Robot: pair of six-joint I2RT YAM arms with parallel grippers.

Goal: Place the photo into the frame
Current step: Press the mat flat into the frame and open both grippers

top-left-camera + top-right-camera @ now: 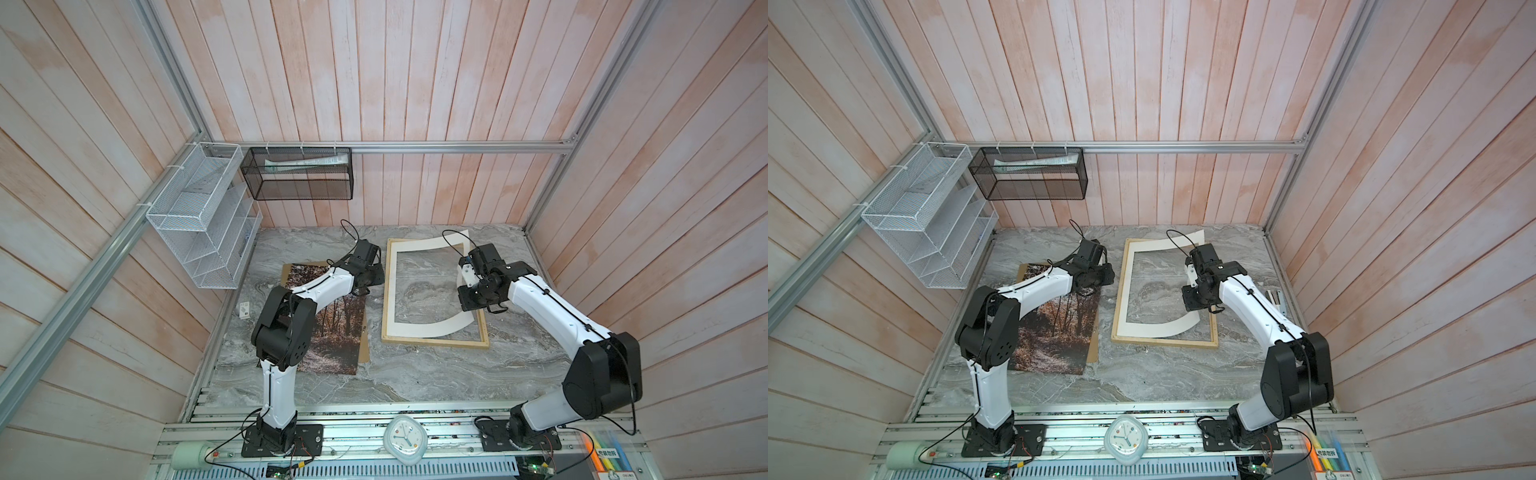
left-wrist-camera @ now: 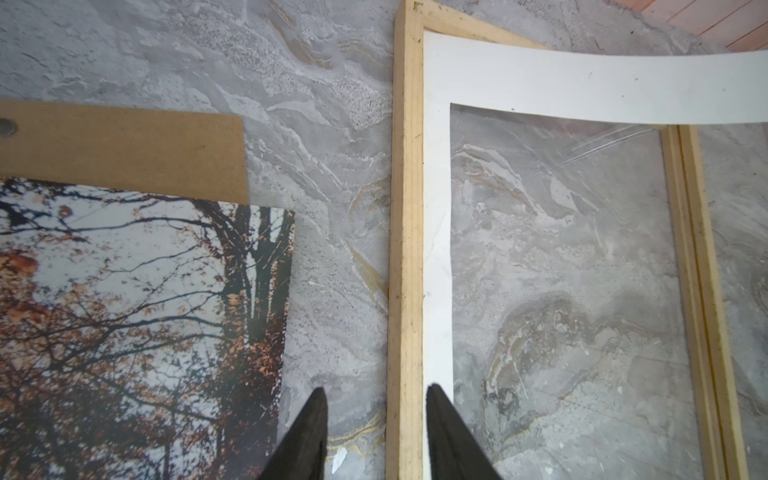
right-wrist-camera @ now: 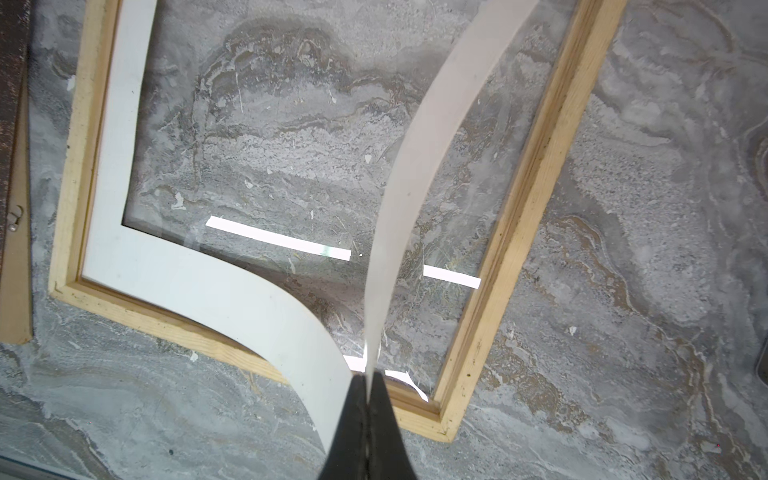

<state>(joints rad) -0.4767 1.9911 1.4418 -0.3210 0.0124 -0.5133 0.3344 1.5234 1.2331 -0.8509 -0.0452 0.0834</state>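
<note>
**Mat board held up at one side, photo outside the frame**

The grey marbled counter [image 1: 415, 374] carries all the things. The frame [image 1: 436, 343], made of pale wood slats, lies flat near the middle of the counter. All places below are given from it.

Inside the frame is the white mat board [image 1: 415, 330] with its rectangular window. The mat's side toward the left arm rests flat in the frame. The opposite side stands above the frame, so its two short strips bend upward in a curve (the right wrist view shows this bow most clearly). Through the window the counter's pattern shows, with bright reflections as from a clear sheet in the frame.

The brown backing board [image 2: 124, 145] lies on the counter beside the frame, on the left arm's side. It is a little apart from the frame. On this board lies the photo [image 1: 336, 332], with its autumn trees facing up. It is not in the frame: a strip of bare counter runs between them. The board sticks out past the photo's edges.

The left end effector [image 2: 376, 390] is over the frame's slat nearest to the photo. Its fingers are spread, one on each side of the slat, and they grip nothing. I cannot tell whether they touch anything.

The right end effector [image 3: 368, 376] is pressed together on the raised side strip of the mat board. It pinches this strip above the frame's side far from the photo.
</note>
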